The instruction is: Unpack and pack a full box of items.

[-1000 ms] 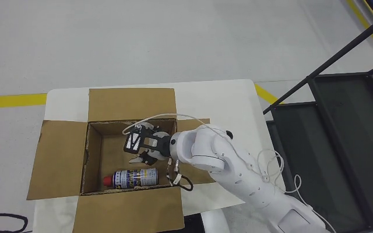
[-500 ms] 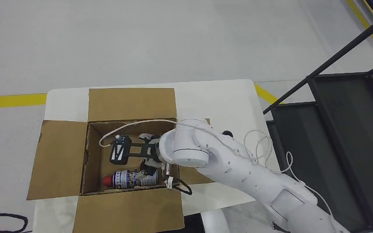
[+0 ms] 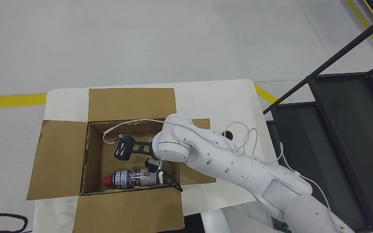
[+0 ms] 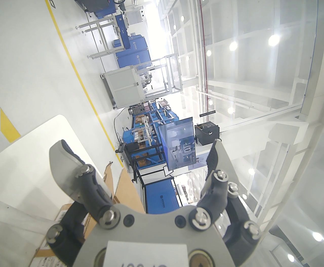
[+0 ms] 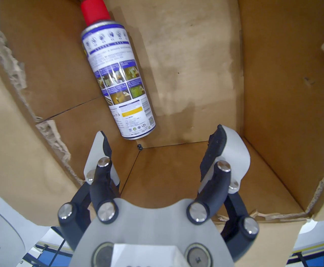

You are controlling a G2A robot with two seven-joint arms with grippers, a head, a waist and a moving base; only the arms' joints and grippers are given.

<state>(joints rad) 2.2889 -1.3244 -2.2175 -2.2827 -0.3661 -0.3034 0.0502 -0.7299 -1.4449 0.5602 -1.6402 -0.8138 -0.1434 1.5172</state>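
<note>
Claw, right [image 5: 162, 141]: fingers spread wide, nothing between them, hanging inside the box [image 3: 131, 103].
Spray can [image 5: 117, 81]: lying flat along the box wall at lower left of the top view, red cap leftward, apart from the claw.
Claw, left [image 4: 138, 151]: wide, empty, aimed out across the room.
Hidden: arm [image 3: 221, 163] covers the box's right side.
Room: bare cardboard floor beside the can; white tabletop [image 3: 227, 99] past the flaps.

Counts: 1 cardboard box [image 3: 93, 175] with 4 flaps [image 3: 55, 157] folded out; 1 spray can [image 3: 135, 177] lying inside it, with 1 red cap [image 5: 94, 10]; 1 white table [image 3: 233, 99]; 1 dark metal rack [image 3: 326, 145] beside the table; 1 arm [image 3: 221, 163] over the box; 2 grippers, the right gripper [image 5: 162, 139] and the left gripper [image 4: 138, 149], 2 fingers [image 5: 227, 144] on each
</note>
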